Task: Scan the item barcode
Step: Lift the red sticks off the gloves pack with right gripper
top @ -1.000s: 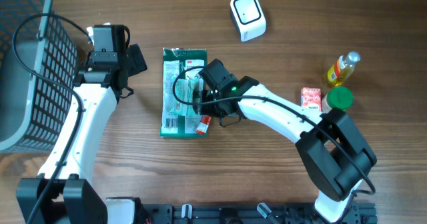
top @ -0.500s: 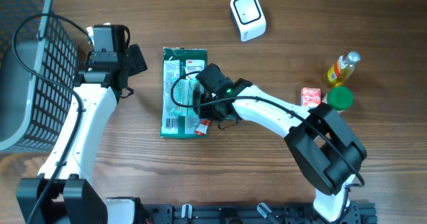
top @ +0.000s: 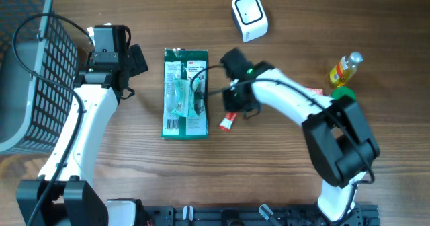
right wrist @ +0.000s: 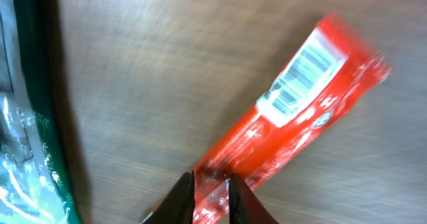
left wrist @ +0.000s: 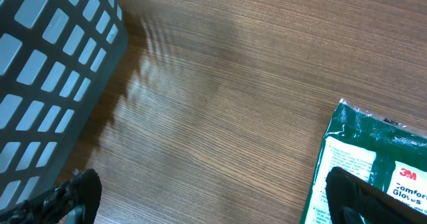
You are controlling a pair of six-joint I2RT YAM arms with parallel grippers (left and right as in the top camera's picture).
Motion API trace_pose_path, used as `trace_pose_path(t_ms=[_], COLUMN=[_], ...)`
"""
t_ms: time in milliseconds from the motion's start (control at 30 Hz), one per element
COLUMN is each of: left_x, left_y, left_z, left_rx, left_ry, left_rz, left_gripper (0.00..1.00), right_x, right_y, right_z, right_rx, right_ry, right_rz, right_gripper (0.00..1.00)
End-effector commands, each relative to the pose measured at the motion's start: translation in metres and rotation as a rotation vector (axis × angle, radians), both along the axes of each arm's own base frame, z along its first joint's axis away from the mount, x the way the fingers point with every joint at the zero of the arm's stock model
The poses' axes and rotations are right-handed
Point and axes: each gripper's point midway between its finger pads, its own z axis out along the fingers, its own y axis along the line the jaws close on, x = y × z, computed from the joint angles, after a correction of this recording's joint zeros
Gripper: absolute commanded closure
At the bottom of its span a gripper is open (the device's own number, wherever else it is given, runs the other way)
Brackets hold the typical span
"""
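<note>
We read the right gripper [right wrist: 208, 187] as nipped onto the crimped tail of the red sachet [right wrist: 293, 111], its jaws nearly together with the foil between them. From that pinch the sachet's long axis slants up and to the right from the fingers, and the barcode [right wrist: 301, 74] sits face-up on the far half. Overhead, the sachet lies on a diagonal on the bare table [top: 282, 179], just beside the right edge of the green glove pack [top: 186, 95] but off it. The scanner [top: 250, 16] stands up-table, beyond the gripper, with only open wood between them. The right arm is clearly the nearer one. The left gripper [left wrist: 217, 194] is spread wide and holds nothing, hanging between the basket [top: 27, 85] and the pack's top corner. The bottle [top: 344, 68] stands well apart to the right, so we judge the way to the scanner clear.
</note>
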Motion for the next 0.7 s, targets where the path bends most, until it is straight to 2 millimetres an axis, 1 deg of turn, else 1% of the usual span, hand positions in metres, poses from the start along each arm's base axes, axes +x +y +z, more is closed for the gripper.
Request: trace_pose_path(t_ms=[0,33,100,200,333,400,533,667], left_x=[0.002,0.002,0.002,0.002,0.002,0.002,0.002,0.002], left_y=[0.003,0.003,0.003,0.003,0.003,0.003,0.003,0.003], left_z=[0.005,0.005,0.005,0.005,0.005,0.005,0.005,0.005], left_rx=[0.012,0.012,0.012,0.012,0.012,0.012,0.012,0.012], left_ry=[-0.012,-0.012,-0.012,-0.012,-0.012,-0.012,-0.012,-0.012], left_rz=[0.004,0.004,0.004,0.004,0.004,0.004,0.004,0.004], left_gripper=[0.00,0.00,0.00,0.00,0.00,0.00,0.00,0.00], right_x=[0.031,0.032,0.026,0.007,-0.010,-0.019,-0.031,-0.039], right_y=[0.001,0.005,0.020,0.037,0.041,0.042,0.037,0.030], right_z=[0.029,0.034,0.040,0.040,0.029,0.019,0.000,-0.009], right_rx=[0.022,0.043,0.124,0.203,0.187,0.156,0.089,0.062], right_ry=[-0.084,-0.081,-0.042,0.054,0.107,0.119,0.137,0.156], right_rz=[0.041,0.045,0.046,0.008,-0.035,-0.023,-0.008,-0.010], right_gripper=[0.81,0.80,0.80,0.80,0.81,0.81,0.80,0.80])
